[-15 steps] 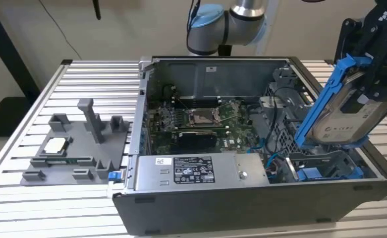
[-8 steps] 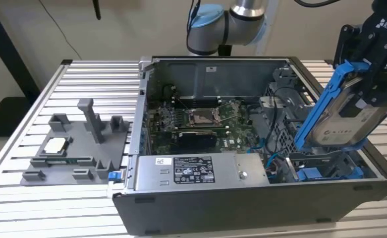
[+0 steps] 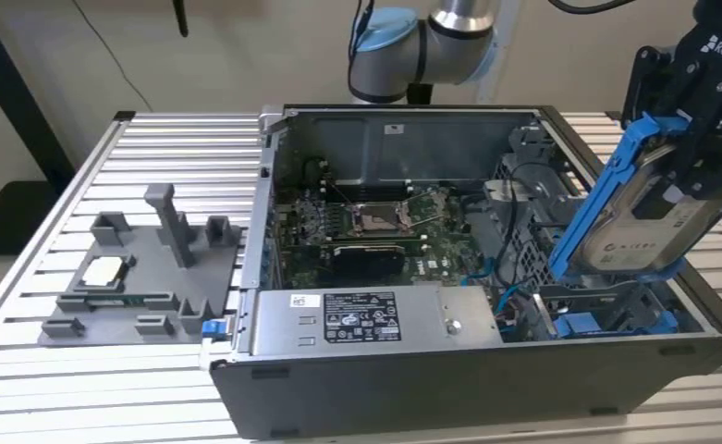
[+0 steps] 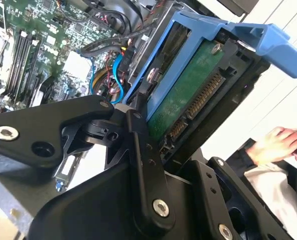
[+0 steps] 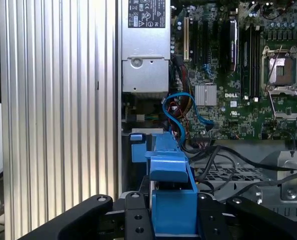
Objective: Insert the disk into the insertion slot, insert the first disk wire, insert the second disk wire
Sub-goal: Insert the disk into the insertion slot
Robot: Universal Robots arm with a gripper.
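A: What lies nearest in the exterior view?

B: The near wall of the computer case [image 3: 459, 388], with the power supply [image 3: 373, 319] just behind it. At the exterior view's right, the disk [image 3: 638, 222] is clamped in the gripper [image 3: 688, 153]. It is tilted steeply, with its lower end over the insertion slot [image 3: 589, 301] and not yet seated.

A: And in the second wrist view?

B: The disk's green underside is seen pinched between the black fingers [image 4: 141, 145]. Its connector [image 4: 203, 97] is bare, with no wire plugged in. A person's hand [image 4: 276, 142] is seen well apart from it.

A: The first wrist view?

B: The blue carrier [image 5: 171, 200] is seen gripped on both sides, with the motherboard [image 5: 238, 75] beyond. A blue cable [image 5: 181, 107] is looped loose near the carrier's far end.

A: Which step is judged to be in hand?

B: The first one — disk insertion; neither wire step appears to have been begun. To seat the disk, the carrier has to be squared to the bay's walls and kept clear of the cables.
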